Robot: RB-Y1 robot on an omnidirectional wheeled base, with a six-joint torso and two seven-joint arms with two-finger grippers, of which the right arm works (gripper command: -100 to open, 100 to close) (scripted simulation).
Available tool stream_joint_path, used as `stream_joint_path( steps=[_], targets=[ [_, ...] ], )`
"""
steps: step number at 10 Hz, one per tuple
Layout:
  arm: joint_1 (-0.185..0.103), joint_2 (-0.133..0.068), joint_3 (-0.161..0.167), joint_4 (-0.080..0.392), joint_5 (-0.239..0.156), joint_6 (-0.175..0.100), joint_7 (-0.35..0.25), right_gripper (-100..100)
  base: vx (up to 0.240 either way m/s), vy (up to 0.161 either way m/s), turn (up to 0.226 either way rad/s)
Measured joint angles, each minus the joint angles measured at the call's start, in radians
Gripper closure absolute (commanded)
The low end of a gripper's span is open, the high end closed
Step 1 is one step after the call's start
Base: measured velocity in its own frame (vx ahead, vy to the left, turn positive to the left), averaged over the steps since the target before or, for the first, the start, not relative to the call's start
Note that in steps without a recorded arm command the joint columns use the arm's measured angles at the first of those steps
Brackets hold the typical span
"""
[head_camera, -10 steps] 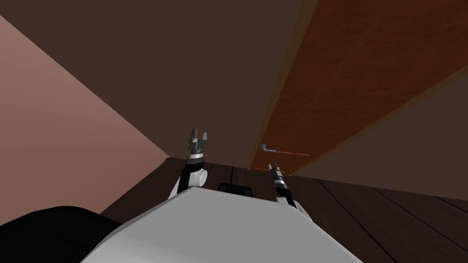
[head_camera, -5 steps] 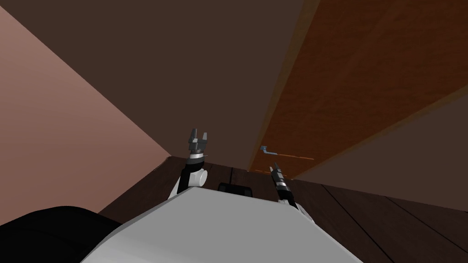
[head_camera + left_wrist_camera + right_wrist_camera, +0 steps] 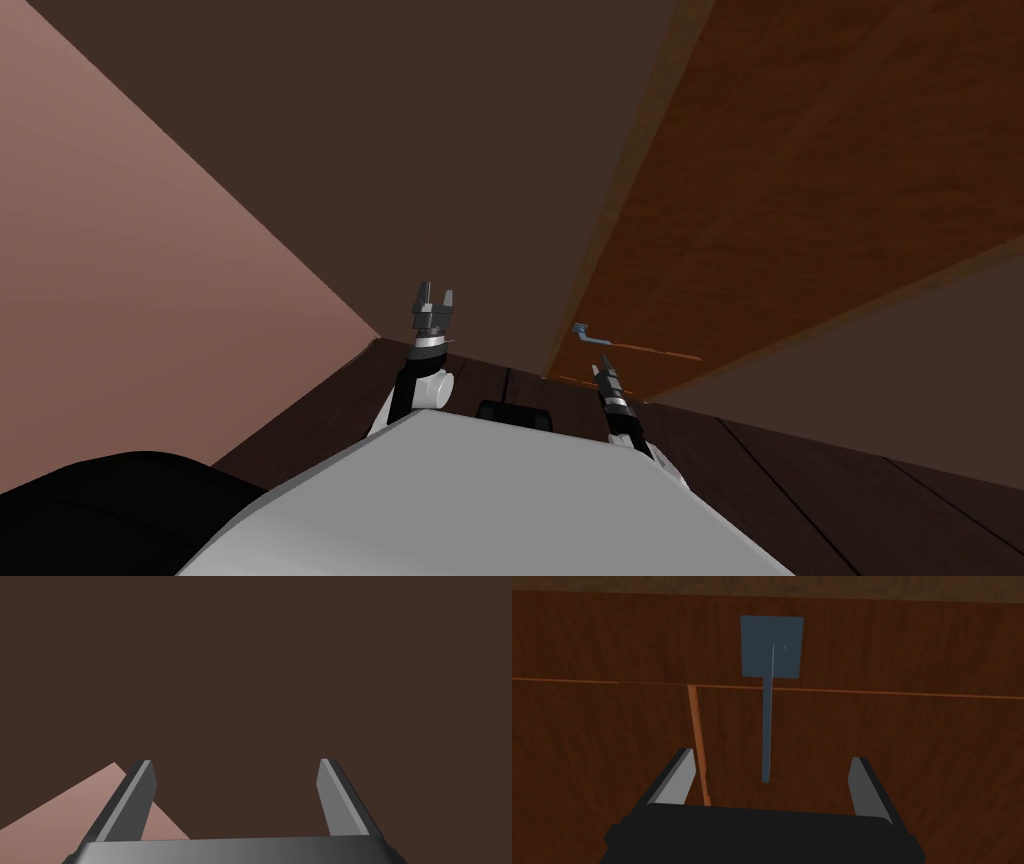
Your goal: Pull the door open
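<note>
Dark plank floor (image 3: 850, 480), pinkish wall (image 3: 120, 300) left, brown wall (image 3: 400, 150) ahead. The wooden door (image 3: 800, 170) stands front-right (reddish grain). The right gripper (image 3: 772, 757) is spread before its blue-grey handle (image 3: 772, 646). The left gripper (image 3: 235, 762) is raised, spread too.

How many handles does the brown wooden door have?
1: a blue-grey lever handle on a square plate, on the reddish-brown wooden door, just ahead of the open right gripper. The door's other side is hidden.
</note>
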Motion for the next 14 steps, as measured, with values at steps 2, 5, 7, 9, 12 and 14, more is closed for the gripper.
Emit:
stream_joint_path(
  steps=[2, 5, 7, 9, 12, 14],
  targets=[
    [-0.034, 0.005, -0.018, 0.05, -0.006, -0.01, 0.007, -100, 0.05, -0.04, 0.152],
    [-0.073, 0.011, -0.05, 0.102, -0.016, -0.011, 0.022, -100, 0.044, -0.041, 0.122],
    [-0.101, 0.017, -0.072, 0.139, -0.023, -0.013, 0.032, -100, 0.05, -0.045, 0.184],
    [-0.134, 0.024, -0.097, 0.18, -0.031, -0.014, 0.044, -100, 0.045, -0.044, 0.097],
    [-0.173, 0.025, -0.116, 0.243, -0.037, -0.027, 0.051, -100, 0.021, -0.023, 0.06],
    [-0.174, 0.025, -0.117, 0.244, -0.037, -0.028, 0.051, 100, -0.005, 0.005, -0.016]
  ],
)
